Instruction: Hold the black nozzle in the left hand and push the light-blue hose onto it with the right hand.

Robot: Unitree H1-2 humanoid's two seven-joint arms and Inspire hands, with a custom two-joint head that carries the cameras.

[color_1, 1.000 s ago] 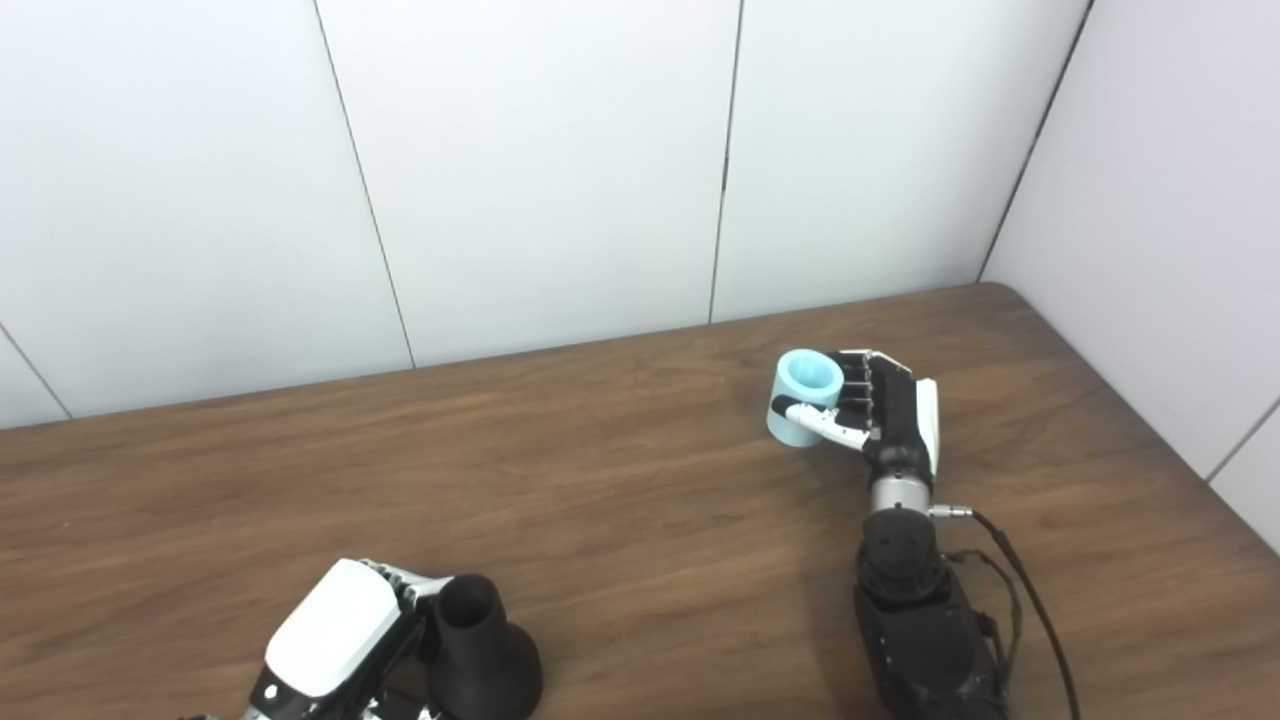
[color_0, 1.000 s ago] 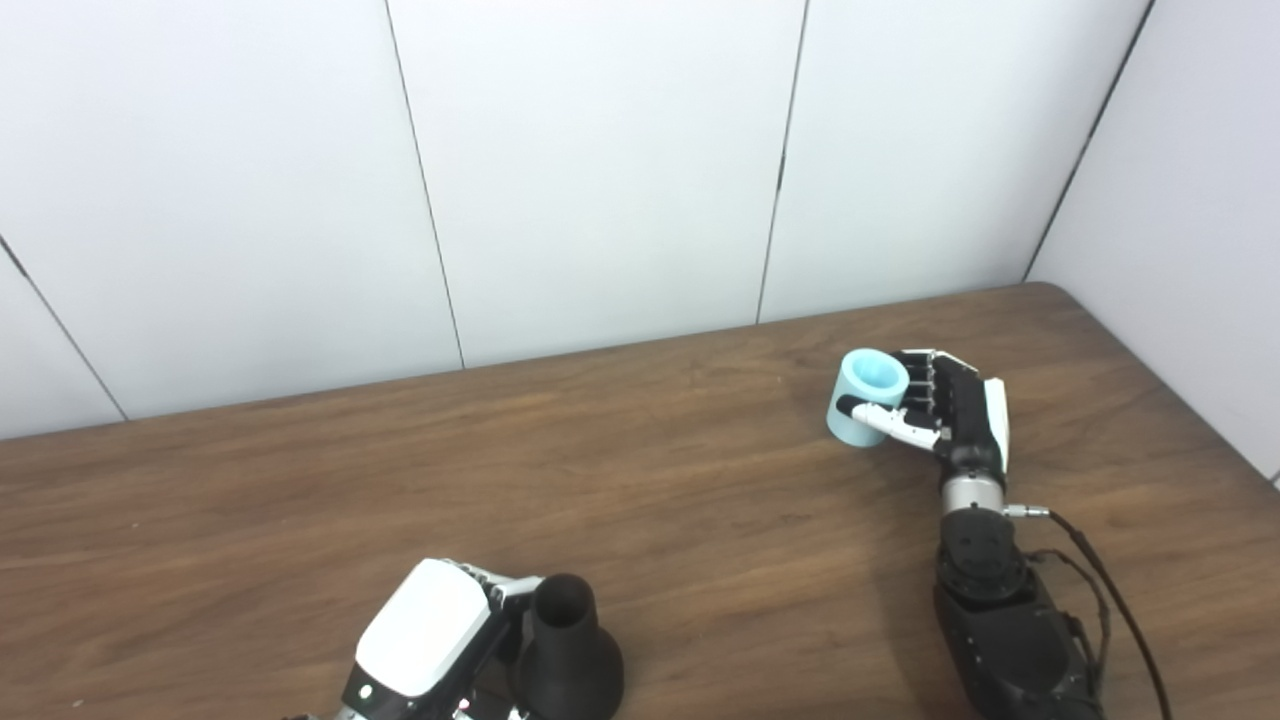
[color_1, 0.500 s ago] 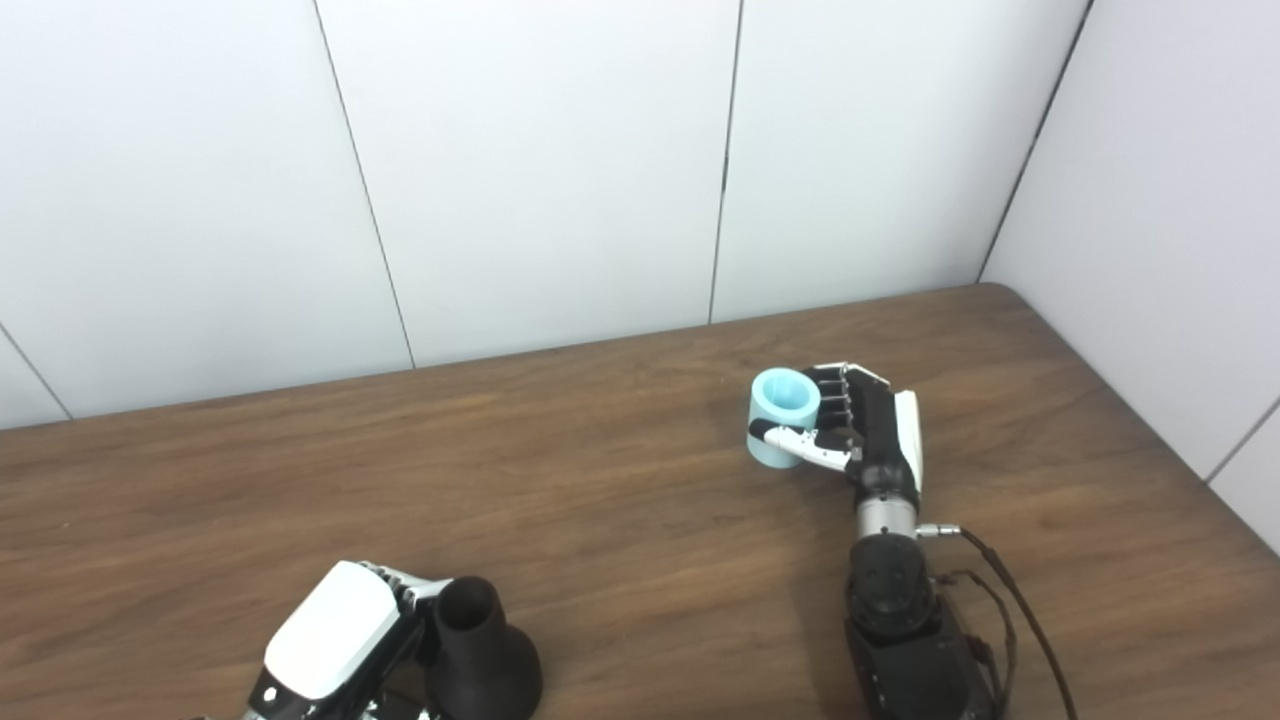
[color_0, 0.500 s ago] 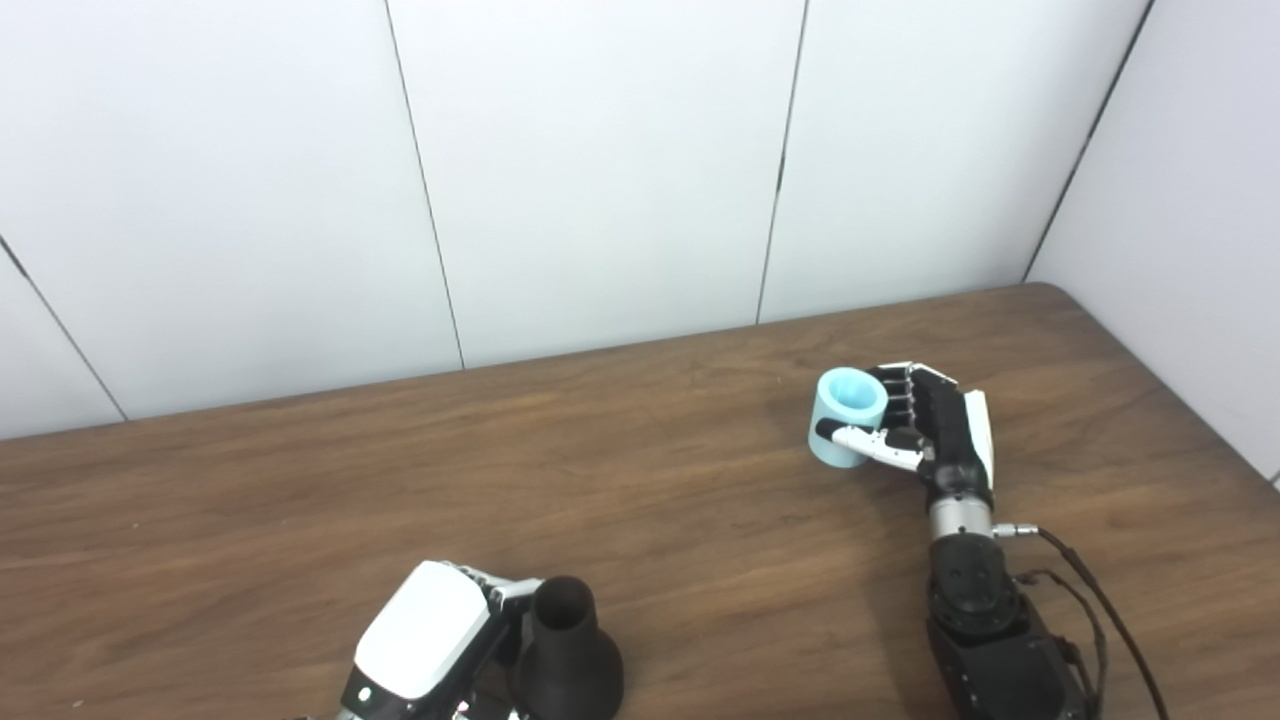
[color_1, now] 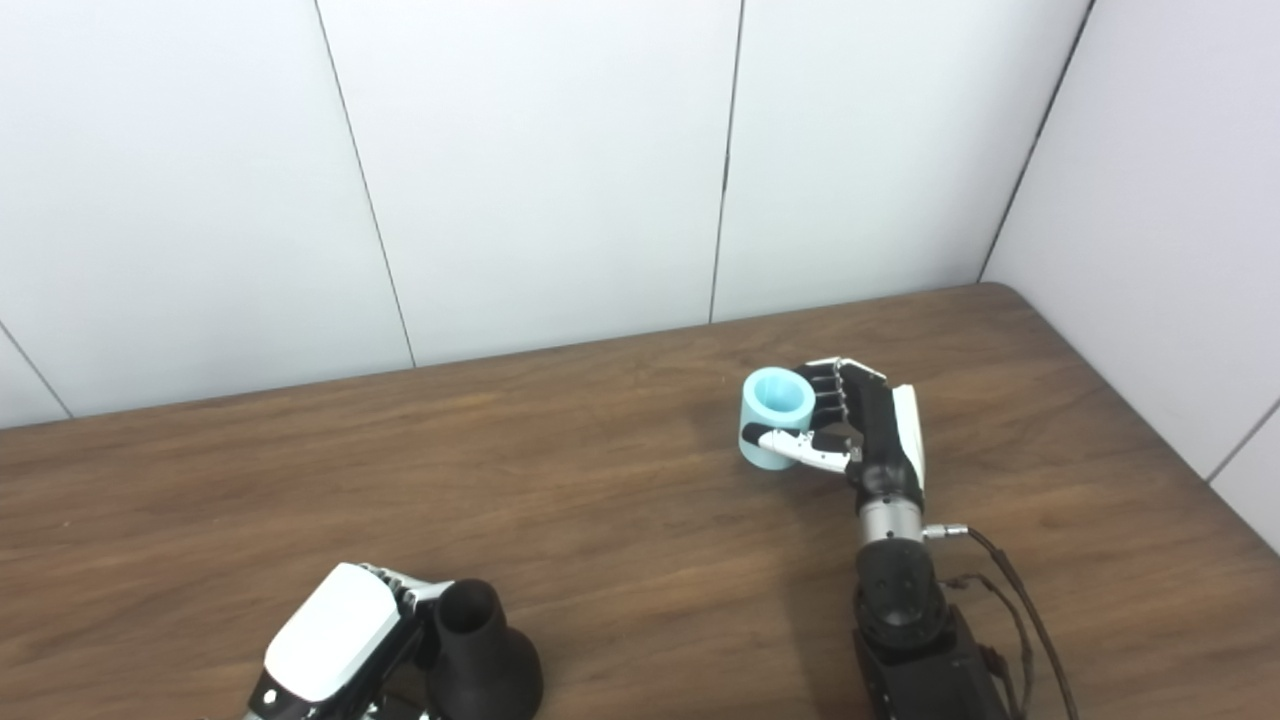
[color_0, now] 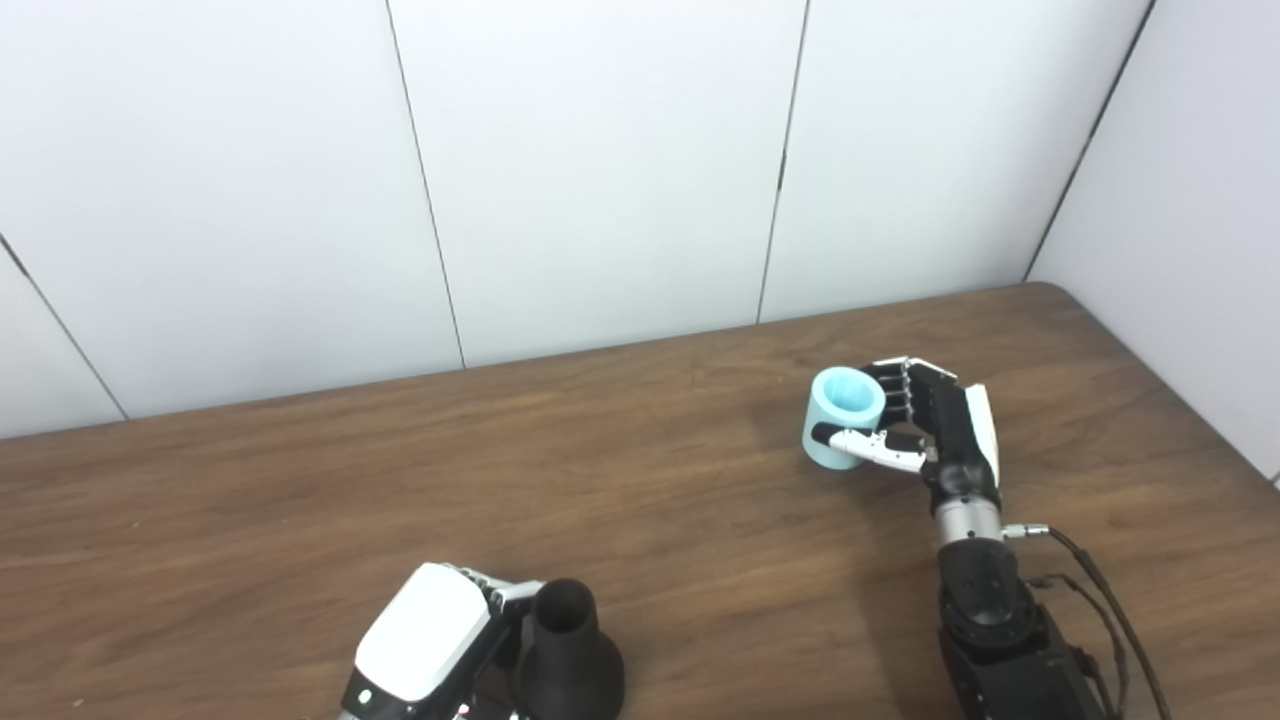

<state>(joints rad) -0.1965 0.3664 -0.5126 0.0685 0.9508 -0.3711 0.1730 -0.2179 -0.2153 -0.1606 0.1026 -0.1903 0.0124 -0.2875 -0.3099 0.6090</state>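
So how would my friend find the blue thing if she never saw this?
Look at the brown wooden table and go toward its far right corner. There the robot's right hand is wrapped around a short light-blue hose with its open end up. It is the only light-blue thing; the nozzle by the left hand is black.

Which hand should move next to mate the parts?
Right. The right hand already has its fingers round the hose, far from the nozzle. The left hand sits against the nozzle's neck, so it should probably just steady it.
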